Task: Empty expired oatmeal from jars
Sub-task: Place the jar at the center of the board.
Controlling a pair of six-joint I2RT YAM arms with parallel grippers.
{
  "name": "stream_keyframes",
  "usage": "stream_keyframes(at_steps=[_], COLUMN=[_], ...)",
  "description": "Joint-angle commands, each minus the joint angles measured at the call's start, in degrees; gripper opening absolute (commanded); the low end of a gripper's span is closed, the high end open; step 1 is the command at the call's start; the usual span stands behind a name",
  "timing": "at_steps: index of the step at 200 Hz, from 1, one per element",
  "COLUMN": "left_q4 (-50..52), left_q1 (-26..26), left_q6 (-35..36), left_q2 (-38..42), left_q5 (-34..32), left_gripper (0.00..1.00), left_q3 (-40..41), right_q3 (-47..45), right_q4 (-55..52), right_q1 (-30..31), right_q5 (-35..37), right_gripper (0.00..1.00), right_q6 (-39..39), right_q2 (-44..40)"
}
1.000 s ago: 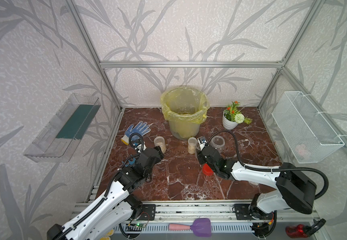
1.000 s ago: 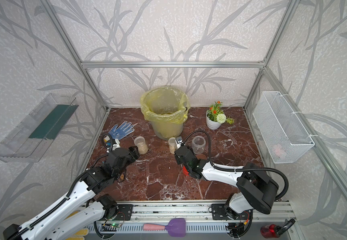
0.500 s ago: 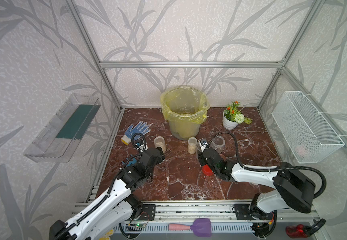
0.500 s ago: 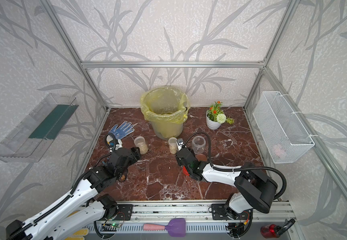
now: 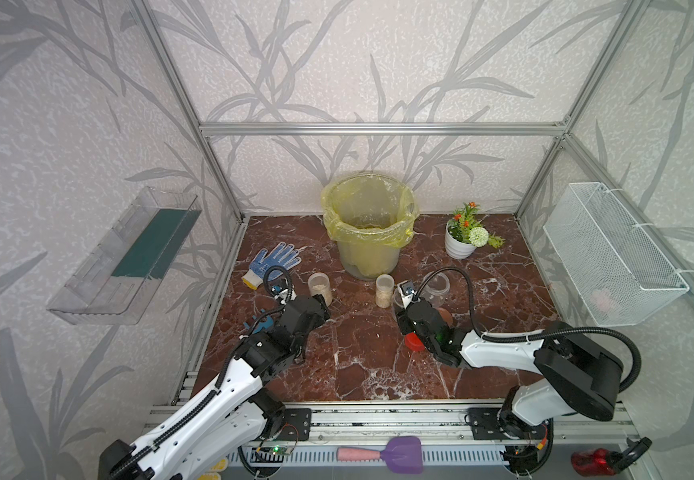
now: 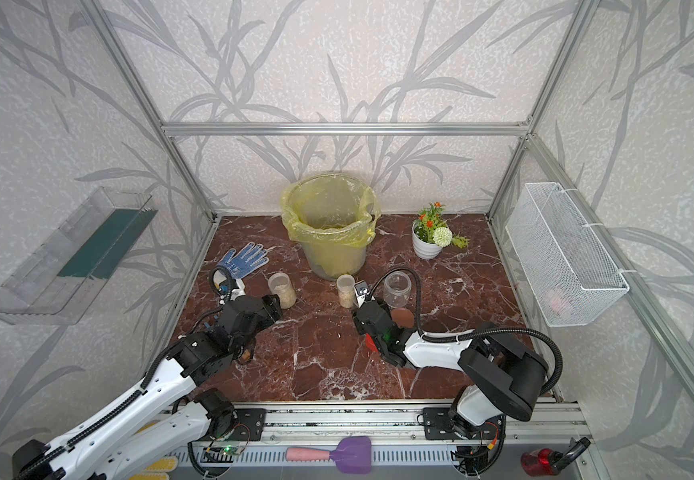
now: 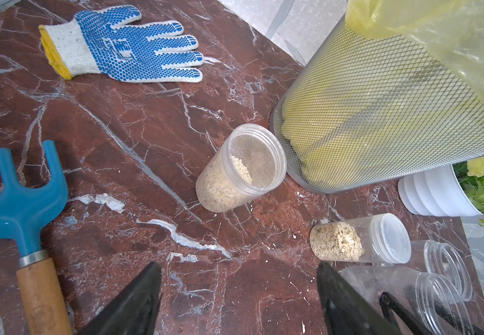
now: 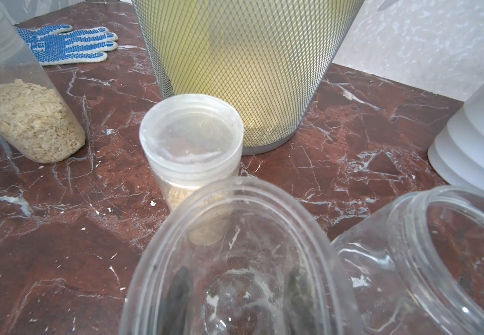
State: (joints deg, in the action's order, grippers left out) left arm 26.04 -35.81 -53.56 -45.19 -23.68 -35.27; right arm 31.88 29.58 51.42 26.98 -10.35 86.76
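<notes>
A wide open jar (image 5: 319,286) part full of oatmeal (image 7: 220,188) stands left of the bin. A slim jar with a clear lid (image 5: 383,289) holds a little oatmeal. My left gripper (image 7: 238,290) is open with only bare table between its fingers, a short way in front of the wide jar. My right gripper (image 8: 239,290) is shut on an empty slim jar (image 8: 264,226) that stands on the table; its dark fingers (image 8: 180,290) show through the hazy wall. An empty wide jar (image 5: 437,286) stands beside it.
The mesh bin with a yellow bag (image 5: 362,262) is at the back, the white flower pot (image 5: 457,245) to its right. A red lid (image 5: 413,341) and a brown lid (image 6: 401,318) lie by my right arm. A blue glove (image 5: 272,262) and a blue hand rake (image 7: 23,208) lie left.
My left arm has edged a little forward toward the wide oatmeal jar. The right arm has shifted a little with the empty jar between its fingers.
</notes>
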Motion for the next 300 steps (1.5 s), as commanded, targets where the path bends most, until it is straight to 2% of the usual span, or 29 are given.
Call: stream_keyframes(at_steps=[1, 119, 202, 210, 300], left_q4=[0.08, -0.54, -1.1, -1.21, -2.04], left_q1=[0.24, 0.28, 0.3, 0.27, 0.27], left_q6=[0.47, 0.17, 0.07, 0.12, 0.17], left_q2=[0.16, -0.1, -0.34, -0.46, -1.67], left_q5=[-0.58, -0.89, -0.84, -0.75, -0.67], left_gripper=[0.82, 0.82, 0.82, 0.81, 0.82], left_q3=[0.71, 1.6, 2.03, 2.04, 2.51], right_q3=[-1.09, -2.68, -3.69, -3.77, -1.38], right_q4=[3.79, 2.91, -0.08, -0.23, -11.69], right_q1=[-0.09, -0.14, -0.13, -0.1, -0.34], right_q5=[1.4, 1.59, 0.95, 0.49, -1.23], right_gripper=[0.55, 0.82, 0.93, 1.0, 0.99], right_q6=[0.66, -0.98, -1.74, -1.64, 0.46], right_q2=[0.43, -1.22, -6.2, -6.88, -19.05])
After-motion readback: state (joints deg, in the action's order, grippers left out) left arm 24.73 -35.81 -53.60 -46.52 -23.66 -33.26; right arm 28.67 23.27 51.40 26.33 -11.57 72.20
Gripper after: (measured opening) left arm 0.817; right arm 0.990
